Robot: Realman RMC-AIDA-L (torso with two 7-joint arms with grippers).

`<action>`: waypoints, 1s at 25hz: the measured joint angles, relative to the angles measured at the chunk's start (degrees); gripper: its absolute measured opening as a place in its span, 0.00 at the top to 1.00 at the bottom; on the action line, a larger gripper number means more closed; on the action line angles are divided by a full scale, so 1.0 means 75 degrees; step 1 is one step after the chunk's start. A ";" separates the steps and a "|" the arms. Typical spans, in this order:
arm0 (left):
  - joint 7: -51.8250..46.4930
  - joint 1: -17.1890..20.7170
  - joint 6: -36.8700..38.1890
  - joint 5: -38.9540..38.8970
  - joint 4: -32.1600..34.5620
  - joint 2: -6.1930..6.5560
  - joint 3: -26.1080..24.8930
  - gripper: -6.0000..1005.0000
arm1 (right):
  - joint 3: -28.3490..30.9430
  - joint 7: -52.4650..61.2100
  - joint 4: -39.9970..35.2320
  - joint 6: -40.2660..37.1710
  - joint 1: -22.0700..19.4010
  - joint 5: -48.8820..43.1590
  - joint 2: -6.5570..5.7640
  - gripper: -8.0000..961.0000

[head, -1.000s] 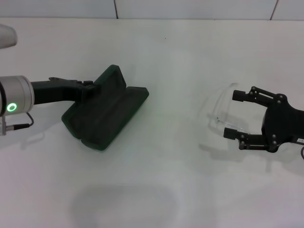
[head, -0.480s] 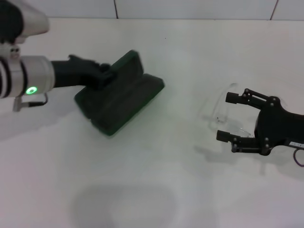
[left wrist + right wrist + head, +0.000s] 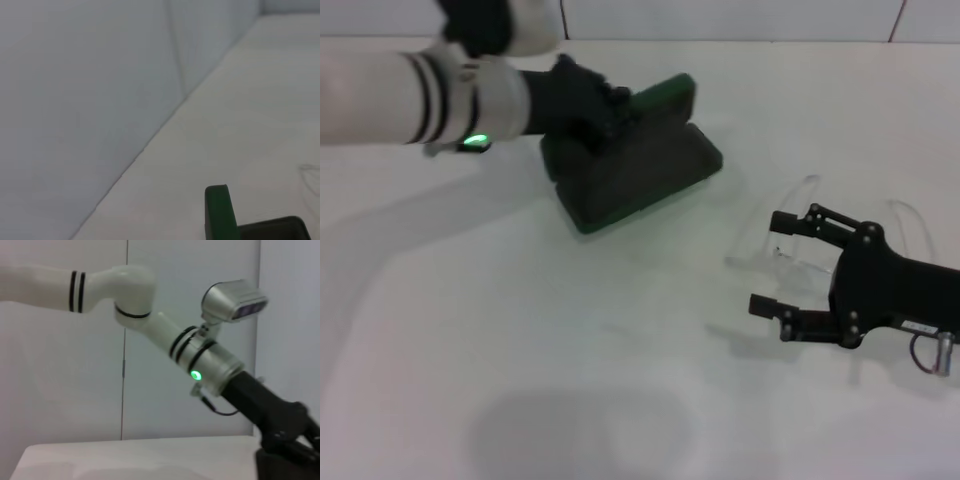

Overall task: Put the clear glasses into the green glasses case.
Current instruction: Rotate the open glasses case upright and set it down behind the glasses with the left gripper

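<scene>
A plain white desk (image 3: 520, 330) is backed by a pale tiled wall. Toward its far side the dark green oblong hard-shell glasses case (image 3: 635, 170) is seen open, its lid raised. The left end effector (image 3: 605, 105) is held against the lid edge of the case, seemingly clamped on it, though the fingers themselves cannot be made out; the grip appears meant to carry or steady the open case so the glasses can be dropped in. The lid's edge is also shown in the left wrist view (image 3: 218, 212).

To the right of the case and nearer the robot, the fully transparent wraparound safety glasses (image 3: 790, 230) are seen between the spread fingers of the right end effector (image 3: 777, 262), which is not closed on them. The glasses rest on the desk.

Compared with the earlier frames, the case has been moved farther away and rightward, closer to the glasses, and the right end effector has been shifted slightly nearer the robot.
</scene>
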 joint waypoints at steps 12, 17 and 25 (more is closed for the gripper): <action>0.1243 -0.1189 -0.0298 0.0082 -0.0799 -0.0015 0.1134 0.79 | 0.0001 -0.0039 0.0067 -0.0038 -0.0162 -0.0010 0.0153 0.15; 0.1213 -0.1310 0.0013 0.0062 -0.0800 -0.0023 0.1408 0.79 | -0.0003 -0.0039 0.0057 -0.0052 -0.0215 -0.0010 0.0160 0.15; 0.1323 -0.1291 0.0053 -0.0380 -0.0808 -0.0043 0.1610 0.79 | -0.0035 -0.0038 0.0048 -0.0004 -0.0213 -0.0014 0.0122 0.15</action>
